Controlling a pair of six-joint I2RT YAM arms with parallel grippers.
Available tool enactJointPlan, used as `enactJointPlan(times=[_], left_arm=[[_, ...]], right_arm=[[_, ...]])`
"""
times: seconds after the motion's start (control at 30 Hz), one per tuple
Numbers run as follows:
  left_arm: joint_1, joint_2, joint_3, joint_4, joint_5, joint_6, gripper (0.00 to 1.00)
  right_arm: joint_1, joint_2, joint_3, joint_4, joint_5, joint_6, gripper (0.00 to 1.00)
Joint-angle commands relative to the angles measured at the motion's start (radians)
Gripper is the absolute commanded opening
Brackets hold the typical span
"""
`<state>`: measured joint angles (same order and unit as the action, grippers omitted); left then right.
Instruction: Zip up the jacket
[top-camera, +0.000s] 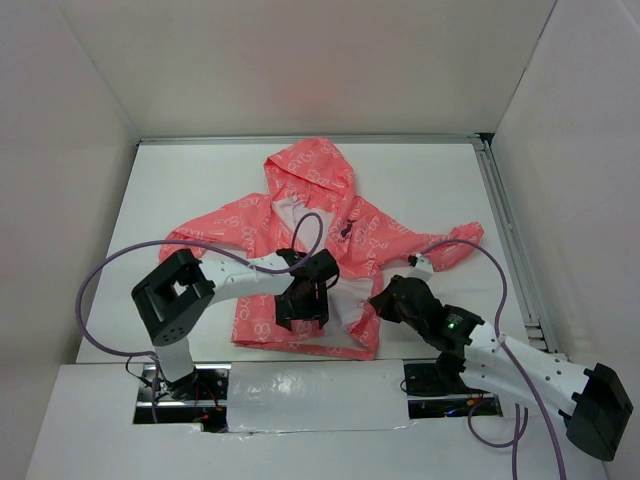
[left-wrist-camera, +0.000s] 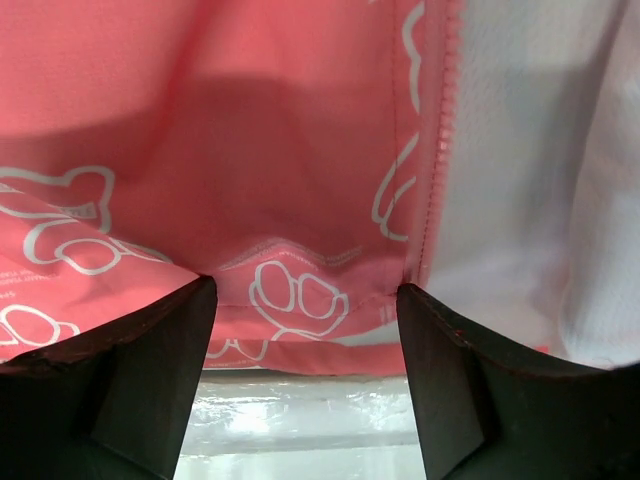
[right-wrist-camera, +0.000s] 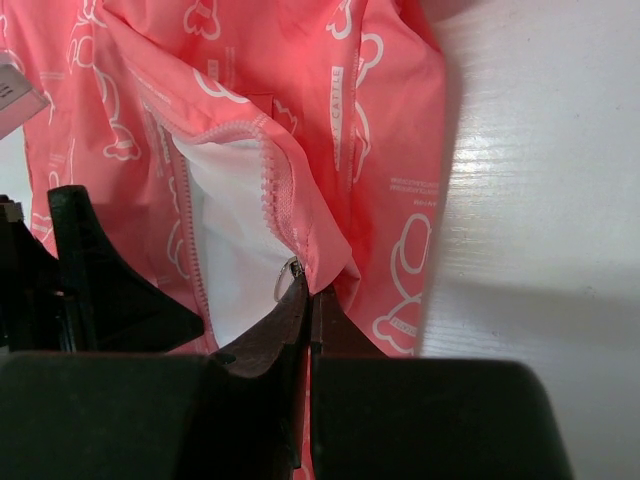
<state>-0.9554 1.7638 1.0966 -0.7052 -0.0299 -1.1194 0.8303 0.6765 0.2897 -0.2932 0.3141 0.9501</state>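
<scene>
The coral-pink jacket (top-camera: 250, 215) lies spread on the white table, hood at the far side, front open with pale lining showing near the hem. My left gripper (top-camera: 300, 305) is open over the bottom of the left front panel; in the left wrist view (left-wrist-camera: 305, 300) its fingers straddle the hem, with the zipper teeth (left-wrist-camera: 437, 150) just inside the right finger (left-wrist-camera: 460, 380). My right gripper (top-camera: 385, 298) is shut on the right panel's zipper edge some way above the hem (right-wrist-camera: 310, 295), beside a small metal ring (right-wrist-camera: 288, 278).
White walls enclose the table (top-camera: 450, 190) on three sides, with a metal rail (top-camera: 510, 240) along the right. Purple cables (top-camera: 100, 290) loop beside the left arm. A shiny taped strip (top-camera: 300, 395) runs along the near edge, just below the hem (left-wrist-camera: 300, 420).
</scene>
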Motion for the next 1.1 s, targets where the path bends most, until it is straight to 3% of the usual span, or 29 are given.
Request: enactJointPlan(times=[0.0,0.17,0.2,0.27,0.3,0.4,0.8,0.83,0.87,0.9,0.93,1.0,1.07], left_arm=[[-0.022,0.069,0.057,-0.114,-0.074,-0.077,0.85],[-0.023,0.121,0.078,-0.08,-0.054,-0.06,0.79],[-0.023,0.123,0.077,-0.077,-0.054,-0.066,0.7],[-0.022,0.125,0.082,-0.08,-0.064,-0.071,0.64],[-0.023,0.125,0.082,-0.089,-0.068,-0.072,0.55],[-0.017,0.106,0.088,-0.119,-0.091,-0.076,0.44],[0.127,-0.308,-0.118,-0.05,-0.128,-0.002,0.4],[0.157,-0.332,-0.129,-0.034,-0.116,0.009,0.36],[0.173,-0.377,-0.165,0.016,-0.088,0.045,0.25],[0.185,-0.397,-0.184,0.042,-0.065,0.067,0.24],[0.202,-0.429,-0.216,0.067,-0.047,0.102,0.12],[0.217,-0.452,-0.24,0.125,0.008,0.128,0.02],[0.228,-0.471,-0.267,0.158,0.04,0.158,0.0]], right_arm=[[-0.008,-0.008,0.02,-0.007,0.023,0.004,0.0],[-0.007,-0.014,0.019,-0.021,0.022,0.016,0.0],[-0.008,-0.018,0.016,-0.024,0.025,0.019,0.0],[-0.007,-0.031,0.012,-0.037,0.032,0.021,0.0],[-0.008,-0.038,0.009,-0.04,0.039,0.026,0.0],[-0.007,-0.055,0.006,-0.055,0.051,0.036,0.0],[-0.036,0.001,0.037,-0.19,0.191,0.118,0.0],[-0.045,0.006,0.039,-0.187,0.187,0.113,0.0],[-0.052,0.011,0.042,-0.179,0.177,0.11,0.0],[-0.057,0.014,0.042,-0.169,0.172,0.104,0.0],[-0.057,0.012,0.043,-0.164,0.165,0.09,0.0],[-0.059,0.005,0.04,-0.135,0.14,0.067,0.0],[-0.059,-0.017,0.039,-0.1,0.122,0.032,0.0]])
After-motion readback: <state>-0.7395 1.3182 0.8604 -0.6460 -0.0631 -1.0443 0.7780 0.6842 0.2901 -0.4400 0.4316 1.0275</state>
